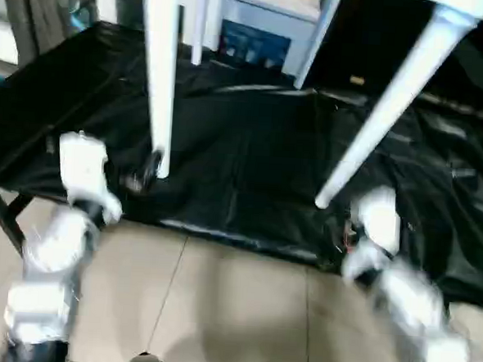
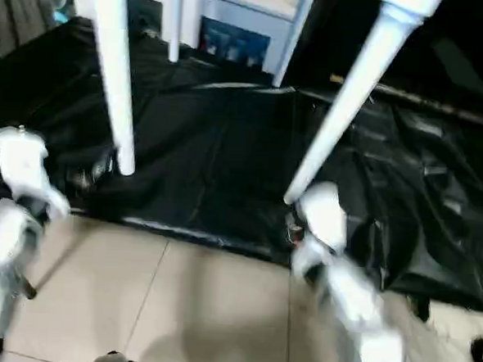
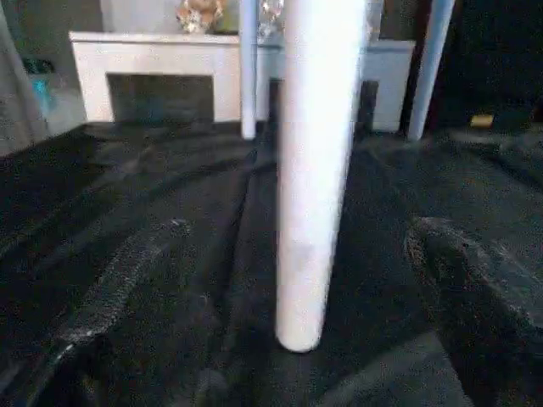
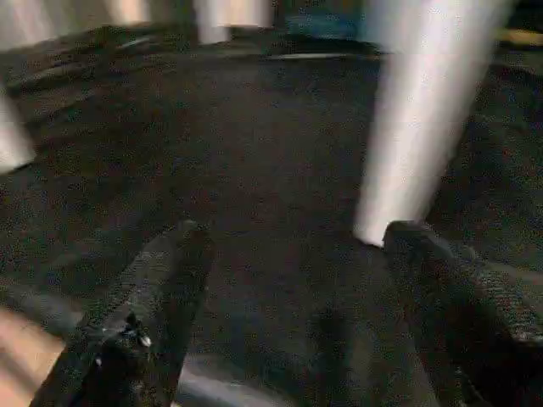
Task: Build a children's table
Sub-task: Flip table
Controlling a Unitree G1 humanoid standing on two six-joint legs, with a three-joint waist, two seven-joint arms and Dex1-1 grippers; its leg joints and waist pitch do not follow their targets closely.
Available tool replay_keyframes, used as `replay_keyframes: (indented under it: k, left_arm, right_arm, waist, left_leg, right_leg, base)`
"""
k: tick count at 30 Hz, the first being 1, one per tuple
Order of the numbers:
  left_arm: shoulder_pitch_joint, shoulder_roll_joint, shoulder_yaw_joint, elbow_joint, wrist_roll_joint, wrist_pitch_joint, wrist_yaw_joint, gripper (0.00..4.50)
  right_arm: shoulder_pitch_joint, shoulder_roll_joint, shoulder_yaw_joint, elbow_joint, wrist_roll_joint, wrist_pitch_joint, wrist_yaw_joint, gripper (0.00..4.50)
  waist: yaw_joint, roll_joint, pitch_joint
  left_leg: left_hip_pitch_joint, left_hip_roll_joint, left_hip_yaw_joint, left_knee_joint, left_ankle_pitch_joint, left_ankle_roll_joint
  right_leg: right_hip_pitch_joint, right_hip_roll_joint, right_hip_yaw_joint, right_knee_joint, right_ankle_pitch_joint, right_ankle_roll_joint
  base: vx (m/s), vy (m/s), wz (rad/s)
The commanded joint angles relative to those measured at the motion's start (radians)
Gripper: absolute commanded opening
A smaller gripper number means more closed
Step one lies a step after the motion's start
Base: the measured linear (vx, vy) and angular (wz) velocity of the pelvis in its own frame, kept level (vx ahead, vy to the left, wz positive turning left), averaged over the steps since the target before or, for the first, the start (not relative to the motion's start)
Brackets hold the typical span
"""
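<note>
Grippers both spread apart, holding nothing. Children's table (image 1: pixel 162 69) stands upright on black-cloth work table (image 1: pixel 259 157); its near-left leg (image 3: pixel 310 170) rises between left gripper (image 3: pixel 280 339) fingers, its near-right leg (image 4: pixel 424 119) just beyond right gripper (image 4: pixel 293 280).

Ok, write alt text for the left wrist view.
A white table leg stands upright on the black cloth, its rounded foot touching the fabric between the left gripper's spread black fingers. Two more white legs stand farther back.
</note>
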Motion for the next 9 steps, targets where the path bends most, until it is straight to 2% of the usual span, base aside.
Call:
replay_keyframes:
  k: [1, 3, 4, 5, 6, 7, 8, 9]
  left_arm:
    - [-0.004, -0.006, -0.047, 0.034, 0.043, -0.023, 0.024, 4.45]
    - [0.003, -0.004, -0.053, 0.037, 0.040, -0.036, 0.014, 4.45]
    - [0.007, -0.003, -0.054, 0.032, 0.038, -0.032, 0.012, 4.45]
    - [0.007, -0.003, -0.054, 0.032, 0.038, -0.032, 0.012, 4.45]
    - [0.018, -0.008, -0.050, 0.024, 0.027, -0.021, 0.013, 4.45]
    - [0.042, -0.024, -0.046, 0.009, 0.031, -0.024, 0.033, 4.45]
    - [0.053, -0.029, -0.048, 0.002, 0.040, -0.019, 0.044, 4.45]
    - [0.062, -0.027, -0.051, -0.002, 0.051, -0.020, 0.046, 4.45]
  right_arm:
    - [-0.004, -0.031, -0.044, 0.007, 0.003, -0.001, -0.058, 3.52]
    - [-0.004, -0.039, -0.037, 0.009, -0.034, -0.020, -0.050, 3.52]
    - [-0.002, -0.033, -0.038, 0.003, -0.051, -0.018, -0.048, 3.52]
    - [-0.002, -0.033, -0.038, 0.003, -0.051, -0.018, -0.048, 3.52]
    - [-0.010, -0.031, -0.042, 0.006, -0.073, -0.027, -0.038, 3.52]
    - [-0.031, -0.028, -0.050, 0.008, -0.125, -0.013, -0.046, 3.52]
    - [-0.036, -0.026, -0.054, 0.001, -0.127, -0.003, -0.046, 3.52]
    - [-0.036, -0.018, -0.061, -0.011, -0.123, -0.005, -0.050, 3.52]
  waist:
    - [-0.011, 0.027, -0.052]
    - [-0.012, 0.026, -0.052]
    - [-0.017, 0.030, -0.052]
    - [-0.023, 0.029, -0.051]
    - [-0.024, 0.041, -0.051]
    - [-0.034, 0.037, -0.052]
    - [-0.037, 0.032, -0.052]
    - [-0.036, 0.032, -0.053]
  left_leg:
    - [0.025, 0.032, -0.042, -0.095, -0.534, -0.117]
    - [0.031, 0.027, -0.043, -0.092, -0.558, -0.115]
    - [0.031, 0.027, -0.043, -0.093, -0.566, -0.112]
    - [0.030, 0.026, -0.045, -0.093, -0.576, -0.108]
    - [0.031, 0.026, -0.047, -0.093, -0.584, -0.109]
    - [0.027, 0.028, -0.049, -0.097, -0.589, -0.111]
    - [0.019, 0.026, -0.051, -0.102, -0.572, -0.107]
    - [0.022, 0.026, -0.049, -0.101, -0.567, -0.103]
  right_leg:
    - [0.009, -0.065, 0.037, -0.117, -0.484, -0.009]
    - [0.005, -0.066, 0.037, -0.125, -0.493, -0.011]
    - [0.004, -0.066, 0.039, -0.124, -0.483, -0.024]
    - [0.004, -0.066, 0.036, -0.125, -0.487, -0.032]
    - [0.004, -0.067, 0.036, -0.123, -0.483, -0.039]
    - [0.010, -0.063, 0.034, -0.124, -0.455, -0.048]
    - [0.020, -0.063, 0.029, -0.117, -0.442, -0.050]
    - [0.017, -0.064, 0.032, -0.119, -0.439, -0.049]
  base:
    - [-0.017, 0.018, -0.20]
    - [0.000, 0.000, 0.00]
    - [0.000, 0.000, 0.00]
    - [0.000, 0.000, 0.00]
    - [0.000, 0.000, 0.00]
    - [0.000, 0.000, 0.00]
    - [-0.004, 0.042, -0.19]
    - [0.000, 0.000, 0.00]
